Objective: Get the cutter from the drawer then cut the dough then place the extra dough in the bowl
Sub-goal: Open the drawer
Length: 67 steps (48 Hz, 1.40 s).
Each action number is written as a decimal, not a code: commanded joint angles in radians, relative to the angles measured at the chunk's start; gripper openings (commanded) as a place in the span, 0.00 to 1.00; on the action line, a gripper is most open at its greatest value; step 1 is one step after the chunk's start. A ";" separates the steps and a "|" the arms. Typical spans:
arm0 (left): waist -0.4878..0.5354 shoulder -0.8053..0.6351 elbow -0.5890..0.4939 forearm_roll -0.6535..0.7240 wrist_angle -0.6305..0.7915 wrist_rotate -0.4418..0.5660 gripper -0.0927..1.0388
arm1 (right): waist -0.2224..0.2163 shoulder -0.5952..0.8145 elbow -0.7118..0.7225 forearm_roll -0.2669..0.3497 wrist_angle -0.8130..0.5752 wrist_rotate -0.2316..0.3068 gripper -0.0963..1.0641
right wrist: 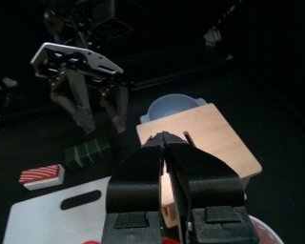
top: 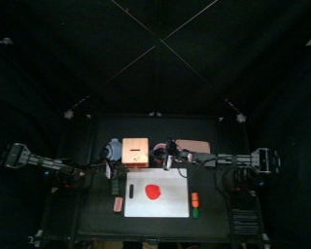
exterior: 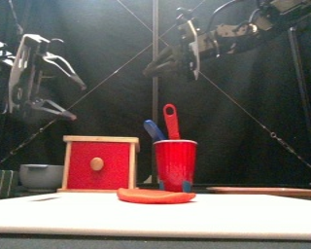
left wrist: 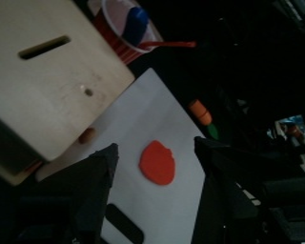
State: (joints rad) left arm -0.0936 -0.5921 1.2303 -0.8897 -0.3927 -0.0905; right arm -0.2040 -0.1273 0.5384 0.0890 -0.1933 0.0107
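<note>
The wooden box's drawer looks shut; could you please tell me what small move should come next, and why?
Probably lower the left gripper toward the knob on the red drawer front. The drawer is closed with no cutter in sight, that gripper hangs open, raised beside the box, and the dough lies whole on the white board.

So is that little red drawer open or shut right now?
Shut. In the front view the red drawer front sits flush within the wooden box, not pulled out past its pale frame.

Black arms (top: 42, 162), grey-backed fingers (right wrist: 76, 103)
</note>
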 commanded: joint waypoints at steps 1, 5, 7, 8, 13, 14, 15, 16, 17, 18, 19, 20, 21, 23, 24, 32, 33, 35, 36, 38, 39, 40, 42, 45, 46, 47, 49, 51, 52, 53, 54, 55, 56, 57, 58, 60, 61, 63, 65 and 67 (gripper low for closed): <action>0.003 0.031 -0.028 -0.074 -0.009 0.002 0.93 | -0.020 0.064 -0.126 0.003 0.103 -0.002 0.10; 0.005 0.057 -0.031 -0.118 -0.009 0.000 0.93 | -0.029 0.127 -0.206 0.003 0.195 -0.003 0.10; 0.005 0.069 -0.034 -0.140 -0.009 0.002 0.93 | -0.034 0.152 -0.241 0.002 0.235 -0.003 0.10; 0.005 0.075 -0.035 -0.150 -0.009 0.002 0.93 | -0.035 0.164 -0.259 0.002 0.253 -0.005 0.10; 0.005 0.110 -0.049 -0.206 -0.009 -0.002 0.93 | -0.046 0.225 -0.351 -0.014 0.359 -0.011 0.10; 0.006 0.118 -0.054 -0.215 -0.009 -0.002 0.93 | -0.051 0.238 -0.367 -0.018 0.377 -0.011 0.10; 0.006 0.124 -0.057 -0.227 -0.009 -0.002 0.93 | -0.054 0.249 -0.382 -0.023 0.394 -0.011 0.10; 0.006 0.132 -0.061 -0.238 -0.009 -0.002 0.93 | -0.058 0.262 -0.399 -0.029 0.411 -0.011 0.10; 0.006 0.138 -0.066 -0.247 -0.009 -0.002 0.93 | -0.063 0.273 -0.411 -0.034 0.426 -0.011 0.10; 0.006 0.146 -0.067 -0.256 -0.009 -0.002 0.93 | -0.066 0.284 -0.425 -0.038 0.439 -0.011 0.10; 0.008 0.155 -0.074 -0.267 -0.009 -0.002 0.93 | -0.071 0.296 -0.439 -0.043 0.453 -0.012 0.10; 0.008 0.161 -0.077 -0.275 -0.009 -0.002 0.93 | -0.074 0.308 -0.451 -0.048 0.463 -0.012 0.10; 0.009 0.169 -0.080 -0.281 -0.009 -0.002 0.93 | -0.077 0.321 -0.463 -0.052 0.472 -0.012 0.10; 0.014 0.186 -0.087 -0.296 -0.009 -0.002 0.93 | -0.084 0.348 -0.492 -0.061 0.500 -0.011 0.10; 0.015 0.189 -0.089 -0.301 -0.009 -0.002 0.93 | -0.087 0.359 -0.502 -0.064 0.509 -0.011 0.10; 0.020 0.252 -0.123 -0.360 -0.009 -0.002 0.93 | -0.109 0.428 -0.575 -0.083 0.611 -0.009 0.10; 0.021 0.258 -0.127 -0.365 -0.009 -0.002 0.93 | -0.110 0.434 -0.583 -0.084 0.620 -0.008 0.10; 0.023 0.272 -0.135 -0.373 -0.009 -0.002 0.93 | -0.112 0.443 -0.597 -0.089 0.637 -0.008 0.10; 0.026 0.278 -0.138 -0.376 -0.009 -0.002 0.93 | -0.112 0.449 -0.603 -0.091 0.644 -0.008 0.10; 0.029 0.291 -0.147 -0.380 -0.009 -0.002 0.93 | -0.114 0.459 -0.618 -0.094 0.661 -0.006 0.10; 0.032 0.299 -0.152 -0.383 -0.009 -0.002 0.93 | -0.114 0.462 -0.624 -0.095 0.667 -0.006 0.10; 0.034 0.307 -0.156 -0.387 -0.009 -0.002 0.93 | -0.115 0.465 -0.630 -0.097 0.676 -0.006 0.10; 0.041 0.324 -0.169 -0.393 -0.009 -0.002 0.93 | -0.115 0.471 -0.640 -0.100 0.692 -0.006 0.10; 0.051 0.347 -0.183 -0.397 -0.009 -0.002 0.93 | -0.115 0.483 -0.657 -0.103 0.724 -0.006 0.10; 0.054 0.354 -0.187 -0.399 -0.009 -0.002 0.93 | -0.115 0.486 -0.661 -0.104 0.735 -0.008 0.10; 0.057 0.364 -0.190 -0.400 -0.009 -0.002 0.93 | -0.117 0.491 -0.666 -0.104 0.742 -0.009 0.10; 0.063 0.377 -0.198 -0.405 -0.009 -0.002 0.93 | -0.115 0.497 -0.673 -0.109 0.756 -0.011 0.10; 0.069 0.396 -0.209 -0.410 -0.009 -0.002 0.93 | -0.115 0.502 -0.680 -0.112 0.767 -0.012 0.10; 0.071 0.402 -0.210 -0.410 -0.009 -0.002 0.93 | -0.115 0.503 -0.681 -0.114 0.772 -0.012 0.10; 0.072 0.407 -0.213 -0.410 -0.009 -0.003 0.93 | -0.115 0.505 -0.684 -0.117 0.773 -0.012 0.10; 0.074 0.413 -0.215 -0.411 -0.009 -0.003 0.93 | -0.115 0.506 -0.689 -0.118 0.776 -0.011 0.10; 0.075 0.417 -0.218 -0.413 -0.009 -0.003 0.93 | -0.115 0.508 -0.690 -0.121 0.779 -0.011 0.10; 0.077 0.422 -0.218 -0.416 -0.009 -0.003 0.93 | -0.115 0.508 -0.692 -0.123 0.781 -0.009 0.10; 0.078 0.426 -0.219 -0.419 -0.009 -0.003 0.93 | -0.115 0.508 -0.693 -0.123 0.782 -0.009 0.10; 0.080 0.430 -0.221 -0.422 -0.009 -0.003 0.93 | -0.115 0.508 -0.693 -0.123 0.782 -0.008 0.10; 0.081 0.437 -0.225 -0.433 -0.009 -0.003 0.93 | -0.114 0.508 -0.695 -0.124 0.782 -0.009 0.10; 0.083 0.440 -0.229 -0.437 -0.009 -0.003 0.93 | -0.114 0.508 -0.693 -0.124 0.782 -0.011 0.10; 0.083 0.446 -0.233 -0.446 -0.009 -0.002 0.93 | -0.112 0.508 -0.693 -0.124 0.782 -0.011 0.10; 0.084 0.451 -0.236 -0.451 -0.009 -0.002 0.93 | -0.112 0.508 -0.693 -0.124 0.782 -0.011 0.10; 0.084 0.454 -0.238 -0.454 -0.009 -0.002 0.93 | -0.112 0.508 -0.693 -0.124 0.782 -0.012 0.10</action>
State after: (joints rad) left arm -0.0138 -0.1381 1.0170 -1.3376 -0.3958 -0.0936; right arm -0.3129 0.4065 -0.1335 -0.0353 0.5921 0.0000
